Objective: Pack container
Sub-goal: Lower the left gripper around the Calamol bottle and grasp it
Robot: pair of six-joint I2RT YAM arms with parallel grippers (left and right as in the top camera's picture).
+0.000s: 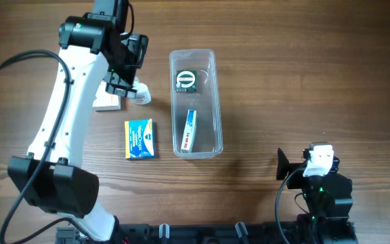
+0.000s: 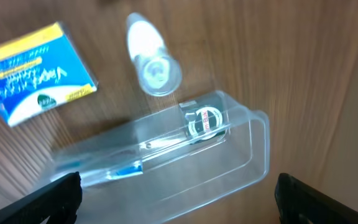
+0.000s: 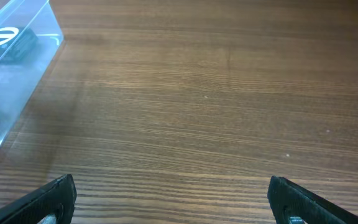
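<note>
Container (image 1: 215,102) is lying mid-table; a square dark-green box with a round white logo (image 1: 185,80) and a small blue-and-white box (image 1: 189,130) are sitting inside it. Left gripper (image 2: 178,186) is hovering empty, fingers spread wide, over the small white bottle (image 2: 151,57) lying just beside the container's left wall; a blue-and-yellow box (image 1: 139,139) and a pale box (image 1: 107,102) are lying outside too. Right gripper (image 3: 173,190) is resting wide and empty, well apart. Judged step: fetching the bottle; next move calls for descending, straddling its body, closing.
</note>
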